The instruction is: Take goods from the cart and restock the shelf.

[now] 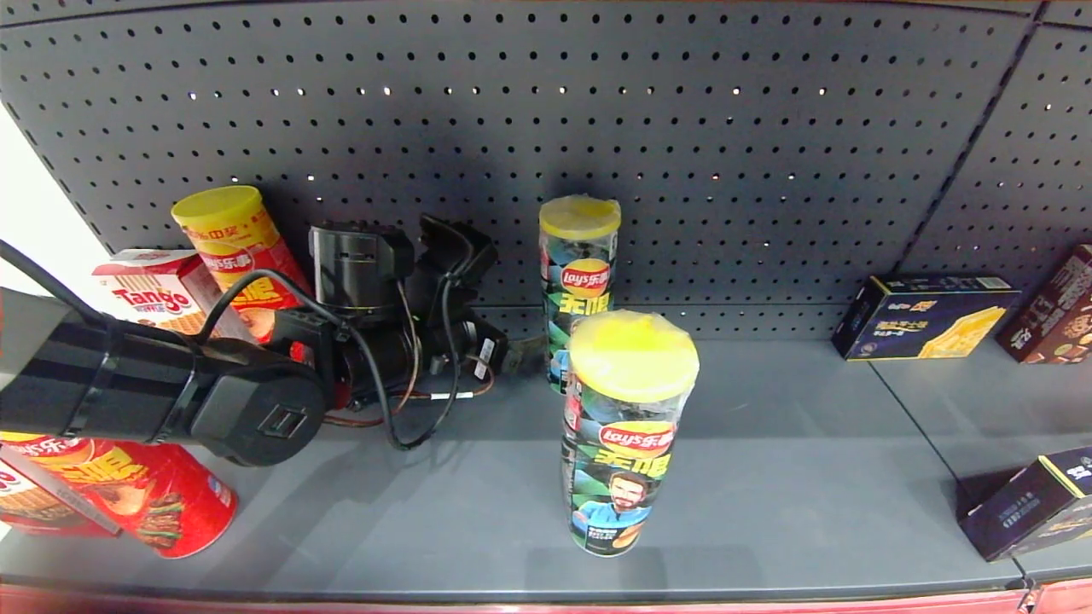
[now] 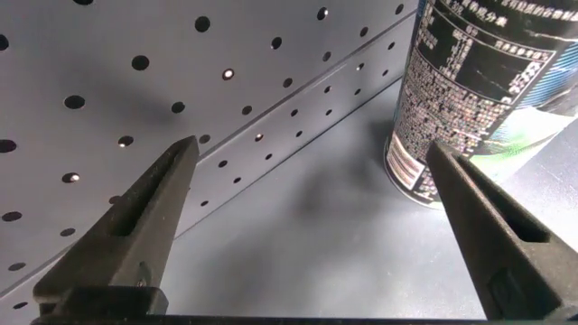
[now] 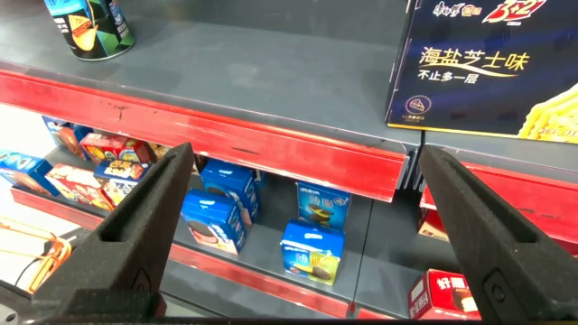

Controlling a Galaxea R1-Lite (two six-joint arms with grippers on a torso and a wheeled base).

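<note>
Head view has my left gripper [image 1: 522, 353] low over the grey shelf [image 1: 810, 477], close to the perforated back panel [image 1: 682, 128]. Its tips are just beside the rear chip can [image 1: 579, 281]; I cannot tell whether they touch it. That can stands upright under a yellow lid, and a front chip can [image 1: 627, 435] of the same kind stands upright near the shelf's edge.

From my left wrist, the left gripper [image 2: 307, 235] is spread wide with nothing between its fingers [image 2: 135, 235]. The rear chip can [image 2: 470, 99] stands beyond one fingertip, not between the two.

My right gripper [image 3: 302, 235] is also spread wide and empty, below the shelf's red front lip [image 3: 271, 135]. The front chip can [image 3: 90, 27] and a dark blue box [image 3: 488, 63] sit on the shelf above it, and blue packets [image 3: 312, 253] line the lower shelf.

On my left side of the shelf:
- a red can [image 1: 145, 495] stands upright
- a yellow-lidded red can [image 1: 235, 247] stands at the back
- a wafer box [image 1: 158, 294] sits beside it

On the right side, the dark blue box [image 1: 926, 315] lies against the back panel, with a brown box [image 1: 1058, 307] further right and a dark box [image 1: 1032, 503] near the front.
</note>
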